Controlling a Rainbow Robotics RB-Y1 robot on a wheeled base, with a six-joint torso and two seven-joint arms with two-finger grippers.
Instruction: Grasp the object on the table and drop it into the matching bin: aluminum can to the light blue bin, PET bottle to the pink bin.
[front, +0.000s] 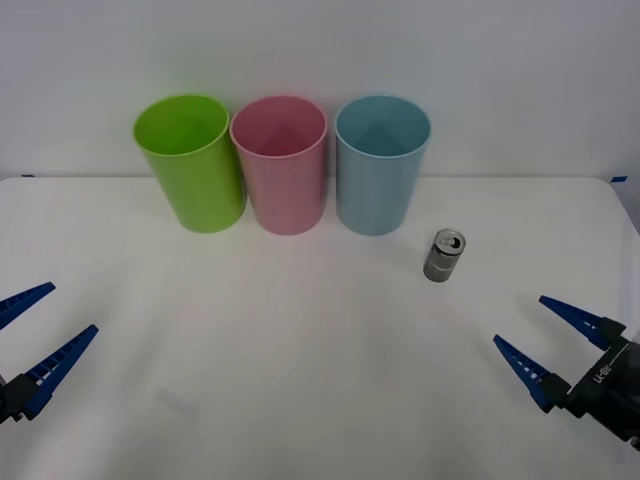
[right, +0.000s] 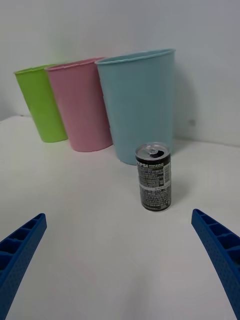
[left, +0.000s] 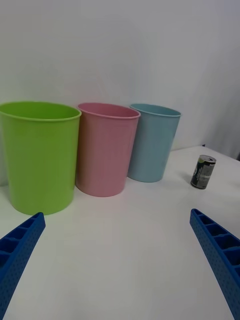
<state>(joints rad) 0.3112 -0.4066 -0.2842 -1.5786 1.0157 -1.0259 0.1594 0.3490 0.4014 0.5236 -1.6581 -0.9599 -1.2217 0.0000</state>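
A small silver-grey aluminum can (front: 444, 255) stands upright on the white table (front: 300, 360), just right of and a little nearer than the light blue bin (front: 380, 165). The pink bin (front: 280, 165) is directly left of the blue one. My right gripper (front: 530, 335) hovers open near the table's front right, well short of the can (right: 154, 176), which sits between its fingers' line of sight. My left gripper (front: 40, 330) is open at the front left, far from the can (left: 203, 171). The bins also show as light blue bin (right: 137, 105) (left: 152, 142) and pink bin (right: 80, 105) (left: 105, 147).
A lime green bin (front: 190, 160) stands at the left end of the row, touching the pink one. A plain white wall rises behind the bins. Wide bare table lies between the grippers and the bins.
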